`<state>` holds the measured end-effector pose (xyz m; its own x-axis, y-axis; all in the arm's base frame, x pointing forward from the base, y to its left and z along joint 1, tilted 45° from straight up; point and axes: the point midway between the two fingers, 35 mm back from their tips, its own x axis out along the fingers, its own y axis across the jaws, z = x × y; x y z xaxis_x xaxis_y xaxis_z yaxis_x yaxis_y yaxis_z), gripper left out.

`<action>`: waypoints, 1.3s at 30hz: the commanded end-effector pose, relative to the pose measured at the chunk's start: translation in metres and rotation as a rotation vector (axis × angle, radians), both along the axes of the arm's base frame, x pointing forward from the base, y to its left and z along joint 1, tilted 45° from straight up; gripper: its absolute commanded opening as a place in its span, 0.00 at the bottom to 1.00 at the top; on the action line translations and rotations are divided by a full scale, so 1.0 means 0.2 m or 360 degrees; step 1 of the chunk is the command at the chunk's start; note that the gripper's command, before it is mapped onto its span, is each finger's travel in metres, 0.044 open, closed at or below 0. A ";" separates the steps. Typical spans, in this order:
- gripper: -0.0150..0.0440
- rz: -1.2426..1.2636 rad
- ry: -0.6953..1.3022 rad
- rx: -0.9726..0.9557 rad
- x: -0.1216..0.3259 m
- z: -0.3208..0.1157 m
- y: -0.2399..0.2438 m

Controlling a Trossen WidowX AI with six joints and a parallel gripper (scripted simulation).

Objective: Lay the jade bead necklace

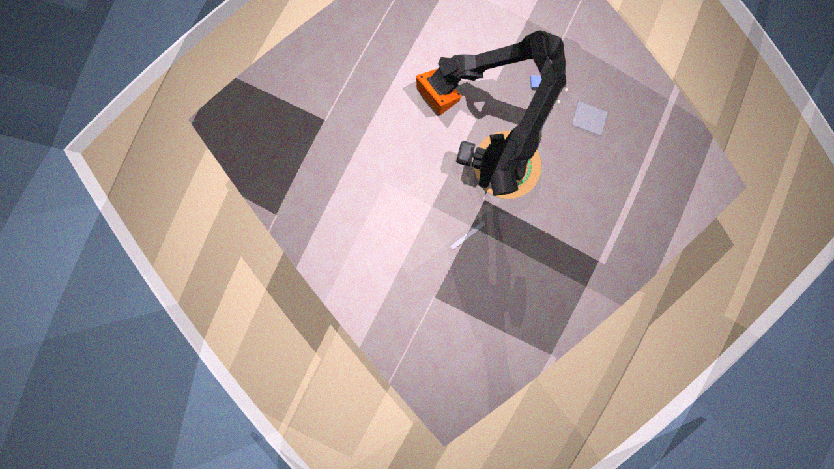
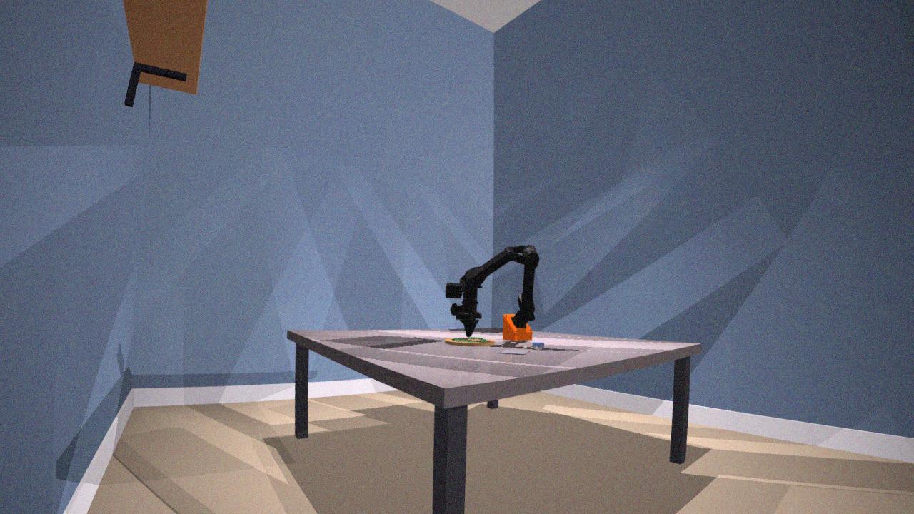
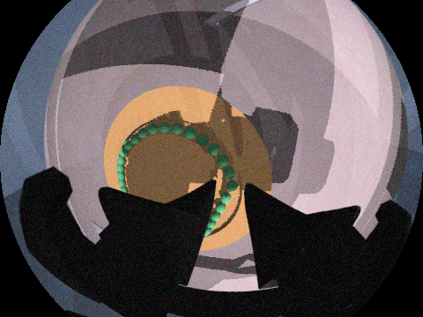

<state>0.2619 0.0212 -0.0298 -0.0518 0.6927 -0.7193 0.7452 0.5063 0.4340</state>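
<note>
While pincer [image 1: 488, 167] [image 2: 469, 335] [image 3: 231, 187] hovers partly open, jade necklace [image 1: 528, 172] [image 2: 461, 339] [image 3: 222, 161] lies below on board [image 1: 515, 195] [image 2: 488, 343] [image 3: 145, 106].

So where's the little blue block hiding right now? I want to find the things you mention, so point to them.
In the top view, the blue block [image 1: 535, 81] [image 2: 538, 345] peeks out from behind the robot's bent arm, up and to the left of the pale square [image 1: 589, 118] [image 2: 514, 351].

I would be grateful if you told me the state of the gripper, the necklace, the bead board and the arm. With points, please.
Gripper [image 2: 469, 335] [image 3: 231, 187]: fingers partly open, nothing held between them.
Jade bead necklace [image 1: 529, 172] [image 3: 164, 128]: on the board, partly out of the groove on one side.
Round bead board [image 1: 515, 193] [image 2: 450, 343] [image 3: 145, 99]: lying flat on the table, partly shaded.
Arm [image 1: 542, 99] [image 2: 529, 281]: bent, reaching over the board.
</note>
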 end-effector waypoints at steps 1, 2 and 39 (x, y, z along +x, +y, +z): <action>0.46 -0.0006 0.0021 0.0010 -0.01 -0.02 0.02; 0.46 -0.0006 0.0022 0.0010 -0.01 -0.02 0.02; 0.25 0.0002 0.0008 0.0003 -0.01 -0.01 0.02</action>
